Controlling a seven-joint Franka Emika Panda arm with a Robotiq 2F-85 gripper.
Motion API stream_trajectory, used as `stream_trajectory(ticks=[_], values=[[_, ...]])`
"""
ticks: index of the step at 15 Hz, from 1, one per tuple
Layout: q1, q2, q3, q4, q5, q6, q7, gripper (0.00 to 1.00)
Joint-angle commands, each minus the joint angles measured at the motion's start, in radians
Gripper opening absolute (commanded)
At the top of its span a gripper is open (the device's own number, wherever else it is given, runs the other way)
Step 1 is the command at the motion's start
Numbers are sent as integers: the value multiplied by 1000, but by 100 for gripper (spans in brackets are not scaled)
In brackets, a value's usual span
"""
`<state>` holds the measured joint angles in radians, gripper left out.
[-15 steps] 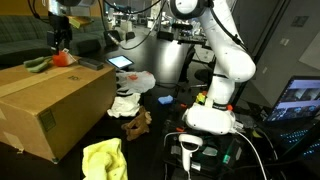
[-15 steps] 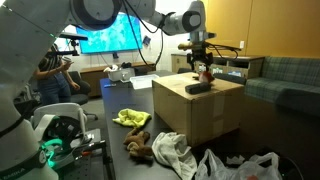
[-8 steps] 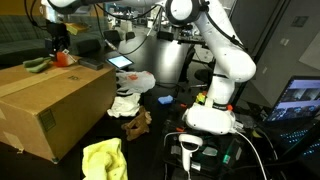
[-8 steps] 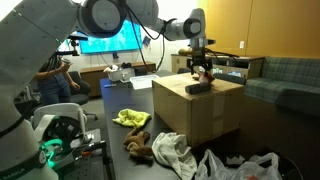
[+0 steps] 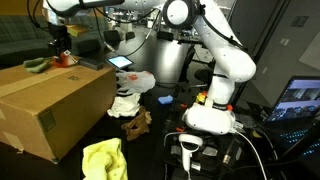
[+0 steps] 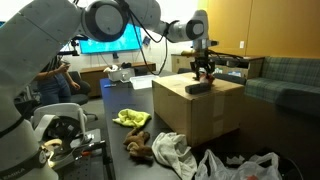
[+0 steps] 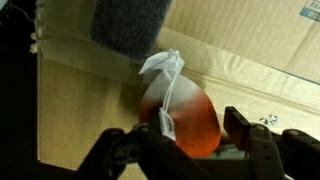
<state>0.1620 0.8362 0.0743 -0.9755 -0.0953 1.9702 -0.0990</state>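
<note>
Your gripper (image 7: 188, 138) has its jaws standing on either side of the orange bag (image 7: 183, 112) with the white knotted top, which rests on the cardboard box (image 5: 50, 105); whether they press on it cannot be told. I judge the bag bracketed but not lifted, so a firm hold is not yet sure. On the box you have one orange bag, one dark block (image 7: 130, 25) and one green object (image 5: 38, 65).

No fully legible text in any view. The cardboard box (image 7: 250, 45) bears a small printed mark (image 7: 310, 10), its blue letters only partly legible.
</note>
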Motion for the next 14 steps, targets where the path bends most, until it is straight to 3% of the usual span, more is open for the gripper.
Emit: stream_trajectory(ticks=[1,5,7,9,14], values=[[15,44,-24,79,-11,-40,27,36],[9,37,-22,71,-8,-39,23,6],[6,25,-17,62,-4,-36,15,0],[2,1,-10,44,-1,-29,-3,5],[-11,-89,-8,-58,1,22,-16,4]])
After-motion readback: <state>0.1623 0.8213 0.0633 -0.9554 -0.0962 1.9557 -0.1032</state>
